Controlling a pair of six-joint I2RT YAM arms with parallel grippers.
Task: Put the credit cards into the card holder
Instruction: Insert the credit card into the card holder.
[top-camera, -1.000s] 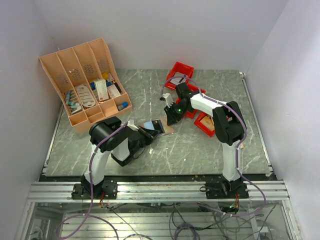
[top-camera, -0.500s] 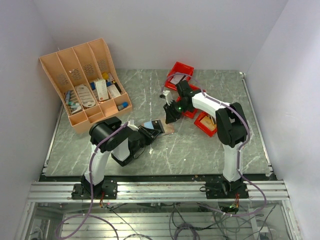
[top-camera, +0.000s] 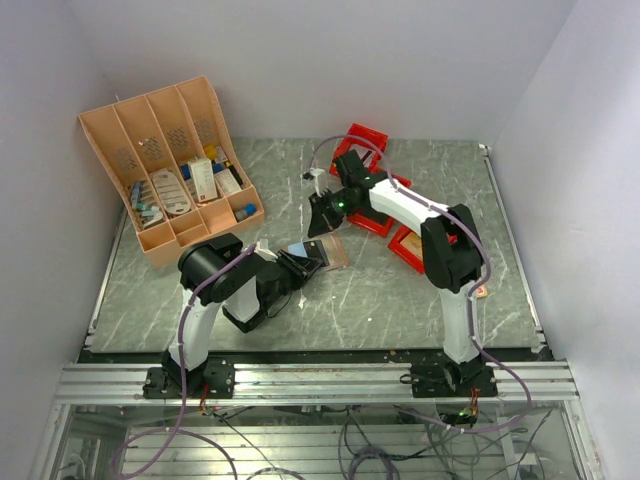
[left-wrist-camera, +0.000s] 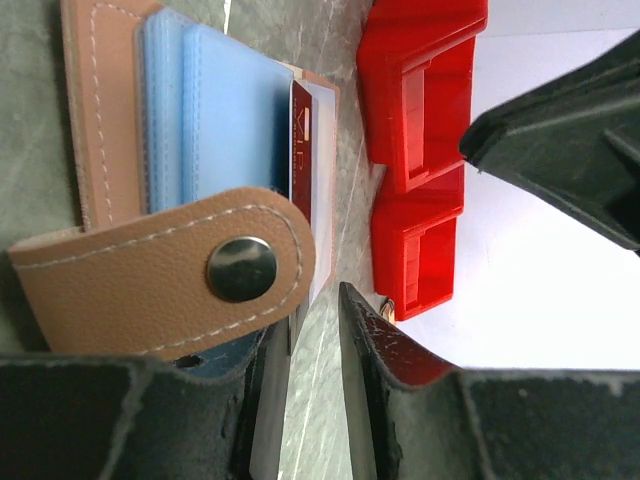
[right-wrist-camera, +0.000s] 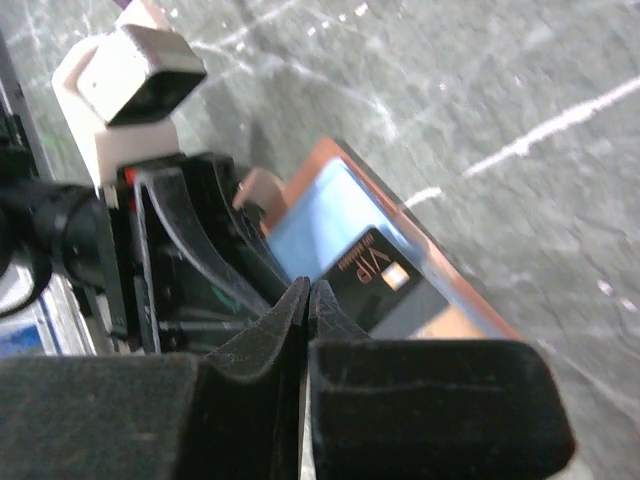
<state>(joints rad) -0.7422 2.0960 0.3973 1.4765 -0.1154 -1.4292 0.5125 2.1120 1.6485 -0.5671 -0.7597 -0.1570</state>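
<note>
**A:** Where's the card holder (top-camera: 322, 252)?

**B:** It lies open on the table (top-camera: 400, 300), near the middle of the overhead view. The left claw (top-camera: 305, 258) sits low at its eight o'clock. The right claw (top-camera: 320, 220) hangs at its twelve o'clock, apart from it.

**A:** Why is the left one down there?

**B:** My guess is that it's steadying the holder so it doesn't slide while cards go in. Its own camera shows the jaws parted a little, with the holder's near edge between them. There's a gap to one finger (left-wrist-camera: 380, 380), so it looks loosely placed round the edge rather than pinching.

**A:** And the right?

**B:** Its camera shows the fingers pressed together with nothing in them. It looks down on a dark card (right-wrist-camera: 375, 275) lettered VIP, lying against the blue sleeve (right-wrist-camera: 315, 215).

**A:** So that card is in?

**B:** Probably. The left wrist view shows the strap (left-wrist-camera: 150, 285) and its snap button (left-wrist-camera: 241, 268) folded across. The card's edge shows at three o'clock of the sleeves, tucked behind them. I can't tell if it's fully seated.

**A:** What does the overhead add?

**B:** The layout, which neither wrist shows. The red trays (top-camera: 372, 133) sit at one to three o'clock of the holder, likely where any further cards would come from. The slotted rack (top-camera: 165, 245) is at ten o'clock, well apart. The card's lettering is too small to make out from up there.
</note>
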